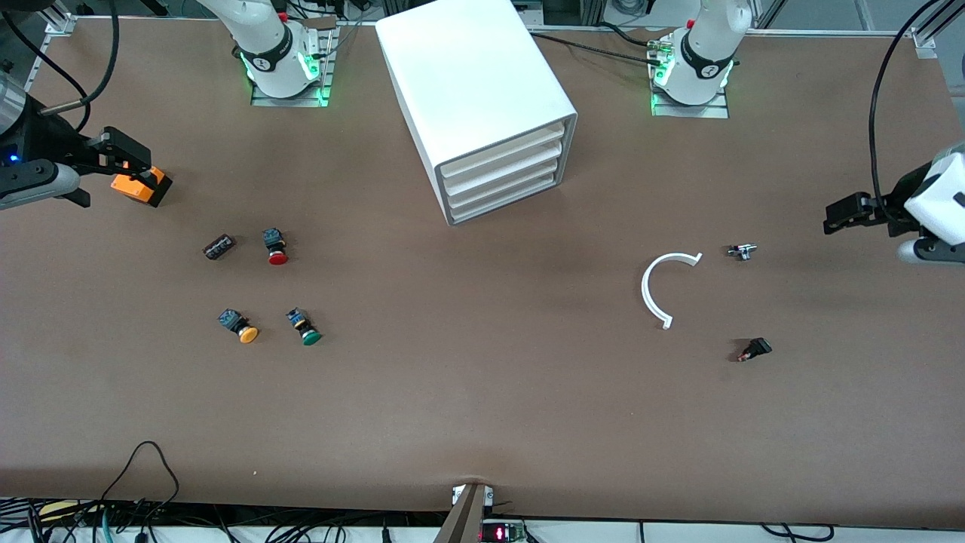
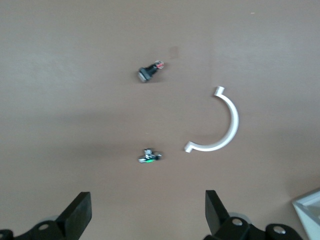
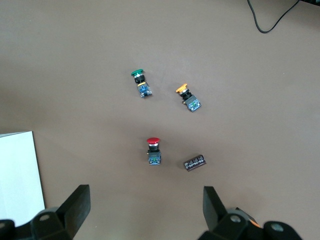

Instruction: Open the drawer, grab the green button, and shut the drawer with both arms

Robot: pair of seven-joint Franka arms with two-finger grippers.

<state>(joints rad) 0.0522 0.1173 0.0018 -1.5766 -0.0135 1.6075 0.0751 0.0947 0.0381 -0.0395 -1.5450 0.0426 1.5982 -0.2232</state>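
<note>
Smooth white plastic cabinet (image 1: 475,98), matt brown table (image 1: 482,407), glossy green-capped button (image 1: 304,327).

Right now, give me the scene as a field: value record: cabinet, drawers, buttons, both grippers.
cabinet: white box cabinet, midway between the arm bases
drawers: four alike, all shut
green button: on the table, toward the right arm's end, lying on its side
orange-capped button: beside the green one
red-capped button: farther from the front camera than the green one
left gripper: open, holding nothing, over the left arm's end of the table
right gripper: open, holding nothing, over the right arm's end
task stage: drawer not yet opened
</note>
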